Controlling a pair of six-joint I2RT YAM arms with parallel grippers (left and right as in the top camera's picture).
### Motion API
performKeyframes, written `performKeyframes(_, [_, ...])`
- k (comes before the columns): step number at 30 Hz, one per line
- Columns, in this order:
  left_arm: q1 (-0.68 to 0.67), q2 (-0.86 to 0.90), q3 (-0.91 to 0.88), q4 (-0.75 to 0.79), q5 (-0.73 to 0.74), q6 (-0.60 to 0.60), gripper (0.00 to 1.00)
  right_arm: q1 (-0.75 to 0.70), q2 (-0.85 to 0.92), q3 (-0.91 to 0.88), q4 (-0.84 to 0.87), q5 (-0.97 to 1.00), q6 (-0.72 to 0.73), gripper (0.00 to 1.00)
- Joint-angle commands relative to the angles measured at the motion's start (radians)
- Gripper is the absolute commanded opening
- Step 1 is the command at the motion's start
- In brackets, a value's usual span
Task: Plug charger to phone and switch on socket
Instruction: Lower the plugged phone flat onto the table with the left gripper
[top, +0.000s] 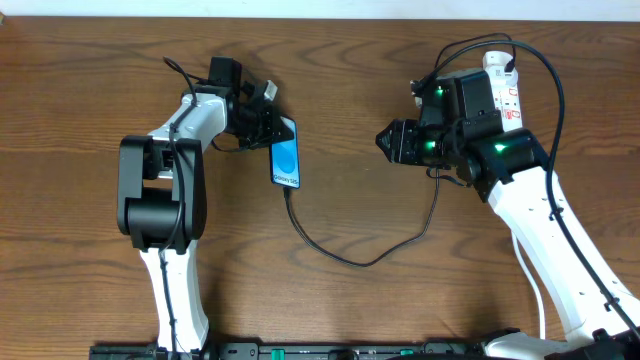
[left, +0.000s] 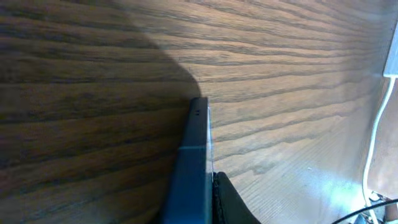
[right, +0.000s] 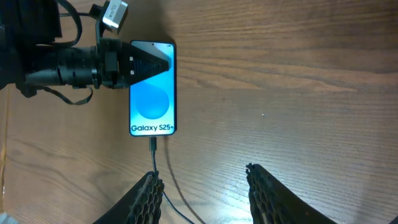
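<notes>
Currently the left gripper (top: 268, 122) is pinching the far end of the phone (top: 286, 157), its jaws narrow, with one black finger (right: 149, 62) lying across the top of the blue screen. The phone is resting left of the middle of the tabletop (top: 100, 80), nearer the far edge than the near one, its lettered end pointing toward the near edge. The charger (top: 350, 260) is sitting plugged into that end, and its thin black cable is looping toward the near edge, then bending up toward the right arm. The right gripper (top: 385, 142) is hovering right of the middle, well apart from the phone, its jaws standing moderately wide with nothing between them. The socket (top: 508, 95) is lying by the far edge toward the right corner, partly hidden behind the right arm.
</notes>
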Motion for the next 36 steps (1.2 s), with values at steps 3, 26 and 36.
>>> performKeyframes(3, [0.002, 0.003, 0.01, 0.0, -0.051, 0.024, 0.27, 0.01, -0.005, 0.016, -0.001, 0.012, 0.011, 0.44])
performKeyframes(26, [0.002, 0.003, 0.01, -0.034, -0.36, 0.024, 0.41, 0.01, -0.005, 0.016, -0.013, 0.012, 0.011, 0.45])
performKeyframes(36, [0.002, 0.003, 0.01, -0.043, -0.445, 0.025, 0.41, 0.01, -0.005, 0.015, -0.014, 0.011, 0.011, 0.45])
